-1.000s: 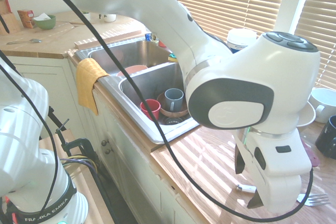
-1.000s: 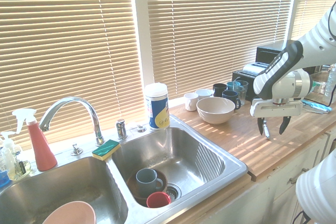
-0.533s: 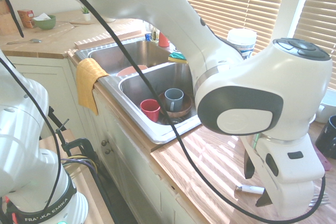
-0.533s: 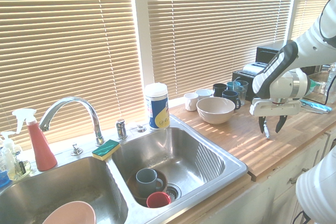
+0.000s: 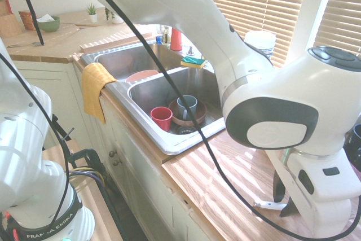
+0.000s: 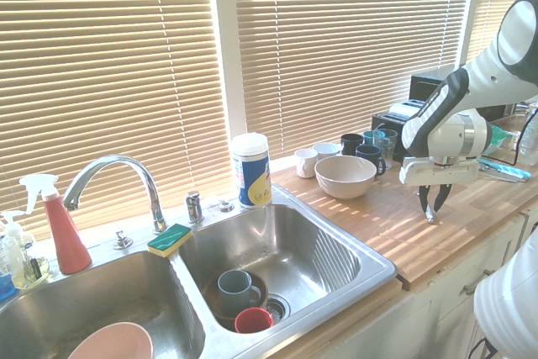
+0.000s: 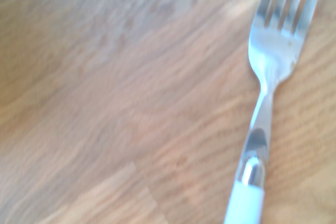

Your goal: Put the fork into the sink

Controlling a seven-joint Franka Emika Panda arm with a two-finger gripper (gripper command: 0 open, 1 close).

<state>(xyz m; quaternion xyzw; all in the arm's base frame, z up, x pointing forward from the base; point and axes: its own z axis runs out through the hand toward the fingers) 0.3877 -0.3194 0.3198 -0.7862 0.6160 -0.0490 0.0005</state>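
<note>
Kitchen counter scene. The white arm reaches over the wooden countertop (image 6: pixel 395 224) to the right of the sink (image 6: pixel 353 245), its gripper (image 6: pixel 432 210) pointing straight down and hanging low over the wood. In the second exterior view the two dark fingers (image 6: pixel 440 198) stand close together with only a narrow gap between them; whether anything lies in that gap cannot be told from here. In the first exterior view the gripper (image 5: pixel 285 204) is largely masked by its own white housing, and the white handle of the fork (image 5: pixel 269 205) lies flat on the countertop (image 5: pixel 214 184), its near end sticking out beside the dark fingertip. The wrist view shows the fork (image 7: pixel 265 103) resting on the wood grain, silver tines and neck joined to the white handle. The fork is thus on the counter, well apart from the sink (image 5: pixel 169 139).

In the near basin sit a grey-blue mug (image 6: pixel 235 287) inside a brown bowl (image 6: pixel 220 307) and, beside them, a red cup (image 6: pixel 252 319); a pink bowl (image 6: pixel 113 344) lies in the other basin. A green-and-yellow sponge (image 6: pixel 170 239) rests on the rim near the chrome faucet (image 6: pixel 113 178). A yellow cloth (image 5: pixel 95 88) hangs over the sink's front edge. A large white bowl (image 6: pixel 345 176) and several mugs (image 6: pixel 363 147) stand by the window blinds
</note>
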